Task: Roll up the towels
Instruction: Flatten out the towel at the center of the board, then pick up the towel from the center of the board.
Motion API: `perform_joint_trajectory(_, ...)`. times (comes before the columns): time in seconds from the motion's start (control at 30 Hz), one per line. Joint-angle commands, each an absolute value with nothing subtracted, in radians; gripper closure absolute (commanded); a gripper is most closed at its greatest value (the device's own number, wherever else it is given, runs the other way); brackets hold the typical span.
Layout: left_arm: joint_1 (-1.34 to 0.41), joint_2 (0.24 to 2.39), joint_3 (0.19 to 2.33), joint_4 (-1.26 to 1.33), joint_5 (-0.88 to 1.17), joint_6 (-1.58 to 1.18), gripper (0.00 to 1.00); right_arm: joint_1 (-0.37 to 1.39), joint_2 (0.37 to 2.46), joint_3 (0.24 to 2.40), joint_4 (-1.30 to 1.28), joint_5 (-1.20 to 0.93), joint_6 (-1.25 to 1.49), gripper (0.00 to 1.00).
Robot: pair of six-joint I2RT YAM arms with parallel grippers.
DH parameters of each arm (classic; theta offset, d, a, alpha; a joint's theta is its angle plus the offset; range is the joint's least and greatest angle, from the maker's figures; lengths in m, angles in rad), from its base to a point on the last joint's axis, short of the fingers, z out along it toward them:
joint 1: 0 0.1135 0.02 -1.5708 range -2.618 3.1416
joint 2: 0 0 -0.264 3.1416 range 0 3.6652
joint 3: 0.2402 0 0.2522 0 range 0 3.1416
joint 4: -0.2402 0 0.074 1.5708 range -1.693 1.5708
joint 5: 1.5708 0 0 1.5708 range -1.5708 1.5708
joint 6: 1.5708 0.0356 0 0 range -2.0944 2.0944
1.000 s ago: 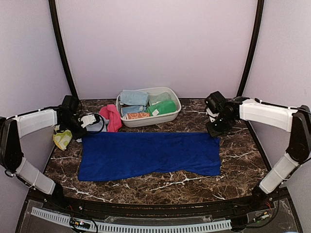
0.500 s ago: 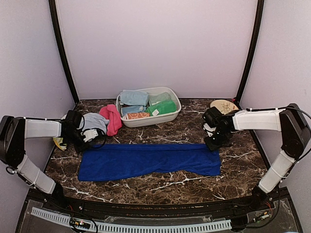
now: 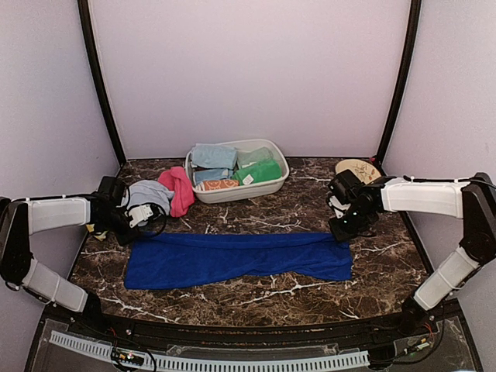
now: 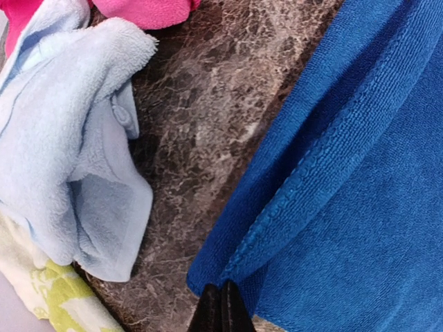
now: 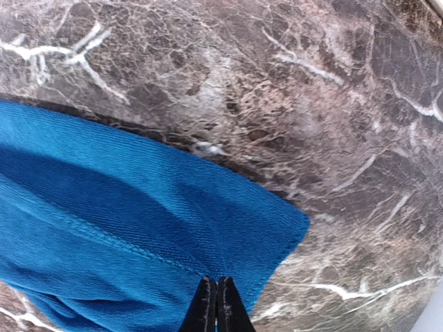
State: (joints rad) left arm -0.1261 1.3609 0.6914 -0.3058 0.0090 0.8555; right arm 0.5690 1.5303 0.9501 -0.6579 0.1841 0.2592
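Pulled nearer over the last second: far long edge of the long royal blue terry towel [image 3: 232,260], doubled over onto itself, leaving a narrower band across the dark brown marble-patterned table [image 3: 310,203] where a full flat sheet lay before. Both arms drawn back toward the near side with it. Left black two-finger gripper [image 4: 221,310] pinched tight on the towel's far-left corner, a fold of hem running up from the tips in the left wrist view. Right black two-finger gripper [image 5: 216,304] likewise clamped on the far-right corner, cloth there raised a little off the marble with shadow beneath. Unchanged at the back: small pale blue terry towel [image 3: 147,194] crumpled just beside the left gripper, bright pink towel [image 3: 180,188] touching it, white oval plastic tub [image 3: 240,194] holding folded cloths [image 3: 260,172]. Round tan patterned plate [image 3: 358,169], hidden behind the right arm a second ago, uncovered now at the far right.
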Motion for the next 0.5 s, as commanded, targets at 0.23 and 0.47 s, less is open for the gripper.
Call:
perform_joint_trajectory(0.23, -0.159, 1.419, 0.640, -0.301, -0.030, 0.840, 1.00, 0.617, 1.418, 0.944, -0.713, 0.146, 0.507, 0.72)
perform_joint_trajectory(0.47, -0.163, 1.428, 0.612, -0.277, -0.030, 0.855, 1.00, 0.723, 1.279, 0.715, -0.718, 0.085, 0.723, 0.70)
